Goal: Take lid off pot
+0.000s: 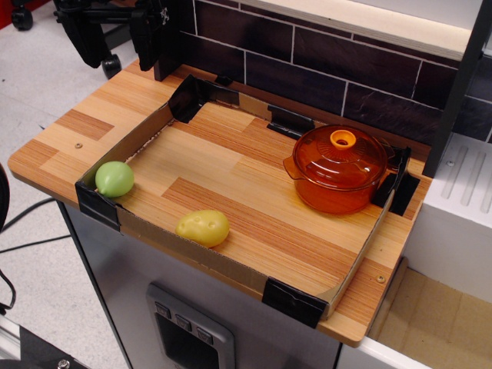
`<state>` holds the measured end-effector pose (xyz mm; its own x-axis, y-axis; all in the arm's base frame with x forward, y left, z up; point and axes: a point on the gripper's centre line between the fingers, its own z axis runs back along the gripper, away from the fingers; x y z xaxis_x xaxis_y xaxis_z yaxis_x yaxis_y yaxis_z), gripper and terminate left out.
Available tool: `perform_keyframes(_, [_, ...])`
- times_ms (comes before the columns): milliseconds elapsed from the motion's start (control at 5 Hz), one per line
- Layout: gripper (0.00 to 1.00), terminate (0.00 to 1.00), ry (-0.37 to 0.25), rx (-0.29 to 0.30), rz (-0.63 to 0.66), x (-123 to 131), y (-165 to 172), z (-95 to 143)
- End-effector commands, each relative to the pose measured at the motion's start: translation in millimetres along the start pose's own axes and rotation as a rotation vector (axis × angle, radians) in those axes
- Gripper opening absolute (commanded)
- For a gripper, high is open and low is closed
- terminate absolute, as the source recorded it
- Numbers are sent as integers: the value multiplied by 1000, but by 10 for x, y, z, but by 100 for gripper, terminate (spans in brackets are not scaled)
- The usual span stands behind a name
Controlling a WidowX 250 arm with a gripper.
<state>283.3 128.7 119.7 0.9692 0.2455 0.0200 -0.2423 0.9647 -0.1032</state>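
The orange translucent pot point(338, 188) stands at the back right corner of the wooden board, inside the low cardboard border. The orange domed lid point(338, 154) sits on the pot, with its lighter orange ring knob point(343, 139) at the centre. My gripper point(115, 23) is a black assembly at the top left edge of the view, far from the pot and above the board's back left corner. It is partly cut off by the frame, but its jaws stand open. It holds nothing that I can see.
A green round fruit point(114, 178) lies at the front left corner of the board. A yellow fruit point(203, 227) lies near the front edge. A low cardboard wall point(231, 265) with black taped corners rings the board. A dark tiled wall point(323, 69) stands behind.
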Motion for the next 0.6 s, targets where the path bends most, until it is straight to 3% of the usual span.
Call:
perform_keyframes(0, [100, 0, 0, 0, 0, 0, 0, 0])
perform_keyframes(400, [100, 0, 36, -58, 5, -99, -614, -143])
